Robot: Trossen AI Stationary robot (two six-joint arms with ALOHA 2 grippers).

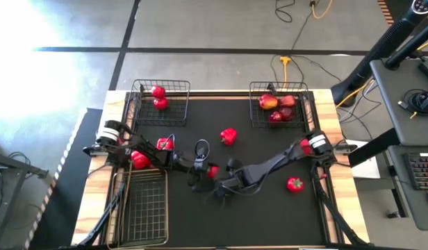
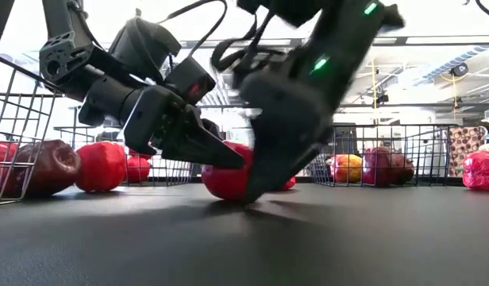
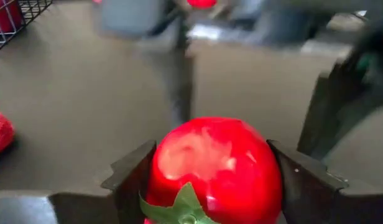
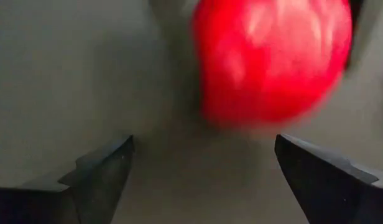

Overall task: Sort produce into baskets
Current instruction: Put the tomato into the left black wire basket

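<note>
Left pincer (image 3: 198,180) bracketing a round red tomato (image 3: 213,171), one dark finger (image 3: 132,177) at each flank, green top turned toward the wrist camera; whether gripped or merely straddled, hard to say, since no clear gap shows either side. Tomato (image 1: 212,171) sitting on the dark surface (image 1: 269,215) near its middle, still down on the mat in the low view (image 2: 229,176), not lifted. Right pincer (image 4: 201,177) spread wide and empty, poised just beside the same tomato (image 4: 272,59) from the other side, blurred in the low view.

Step in hand, by the look of it: picking this tomato off the surface for sorting. Both arms crowding one fruit, so next move calls for one to yield, probably the right backing off. Then a firm close if not yet made, a straight lift, and a carry to the far-left basket (image 1: 174,85), where two like red items (image 1: 158,97) already lie.

Farther out: far-right basket (image 1: 303,87) holding darker red and yellowish apples (image 1: 276,107); long basket (image 1: 146,205) at the near left showing nothing inside. Loose on the surface: a bell pepper (image 1: 228,136) beyond the middle, another tomato (image 1: 294,184) near right, more red pieces (image 1: 140,160) under the left arm.
</note>
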